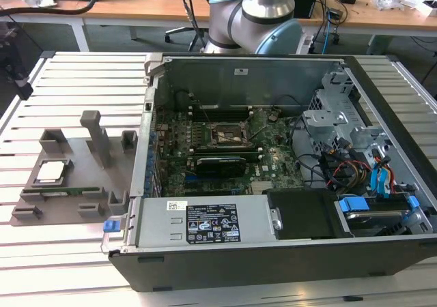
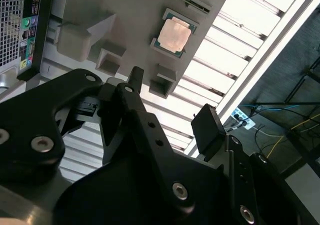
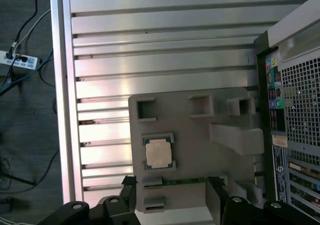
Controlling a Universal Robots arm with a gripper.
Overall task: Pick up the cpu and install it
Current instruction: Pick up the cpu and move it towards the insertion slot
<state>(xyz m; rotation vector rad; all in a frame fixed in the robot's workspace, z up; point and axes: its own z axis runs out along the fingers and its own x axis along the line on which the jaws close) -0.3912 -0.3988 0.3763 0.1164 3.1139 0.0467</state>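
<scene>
The cpu [image 1: 54,172], a small pale silver square, lies flat in a recess of a grey fixture plate [image 1: 75,153] on the slatted table, at the exterior view's left of the open computer case [image 1: 273,252]. Both wrist views look down on the cpu [image 3: 159,153] [image 2: 174,37] from well above. My gripper [image 3: 172,200] [image 2: 172,105] hangs high over the fixture, open, with nothing between its black fingers [image 3: 129,195]. Inside the case, the dark socket frame [image 1: 229,135] sits on the green motherboard.
A tall grey post [image 1: 99,136] and several small blocks rise from the fixture plate. A thin green card [image 1: 68,192] lies along the plate's near edge. The case's rear panel [image 3: 295,85] stands close beside the fixture. A power strip and cables [image 3: 20,61] lie on the floor past the table edge.
</scene>
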